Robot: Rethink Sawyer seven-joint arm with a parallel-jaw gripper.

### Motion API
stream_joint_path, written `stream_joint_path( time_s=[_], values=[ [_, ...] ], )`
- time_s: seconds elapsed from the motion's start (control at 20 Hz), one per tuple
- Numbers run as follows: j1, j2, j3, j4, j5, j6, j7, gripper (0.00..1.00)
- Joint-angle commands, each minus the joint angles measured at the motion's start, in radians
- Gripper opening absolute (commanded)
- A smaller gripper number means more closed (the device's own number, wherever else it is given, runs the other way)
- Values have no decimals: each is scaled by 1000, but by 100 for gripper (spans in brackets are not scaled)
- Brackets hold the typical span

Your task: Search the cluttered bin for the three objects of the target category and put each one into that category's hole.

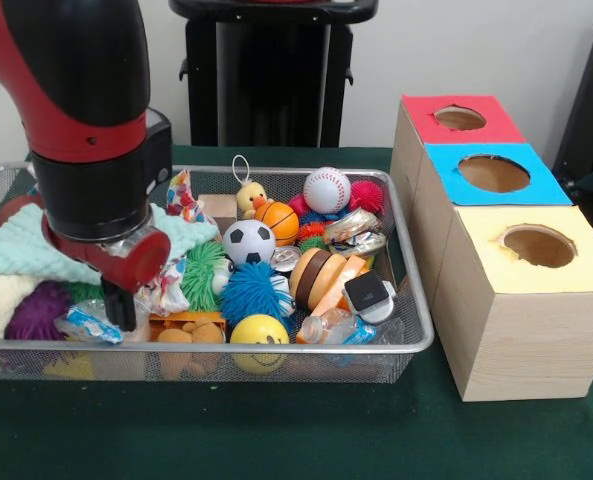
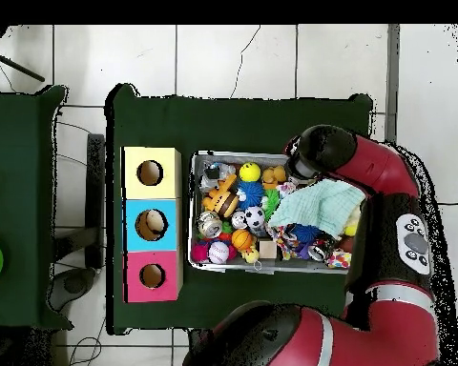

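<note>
A bottle [image 1: 88,323] lies in the basket [image 1: 421,330] just beside the gripper [image 1: 123,308]; whether the gripper is apart or together I cannot tell. Another bottle [image 1: 338,329] lies below and to the right of the soccer ball [image 1: 248,241]. Both look light, thin, easily crushed and slippery, so grip gently across the middle.

red arm [image 2: 376,172] curls over the cluttered bin [image 2: 271,156] beside three holed boxes [image 2: 152,224].
</note>
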Motion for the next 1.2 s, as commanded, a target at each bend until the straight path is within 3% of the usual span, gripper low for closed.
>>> stream_joint_path(
  time_s=[0.05,1.2],
  values=[
    [4,-31,-3,86,8,119,100,0],
    [0,-44,-18,123,-3,80,81,0]
  ],
)
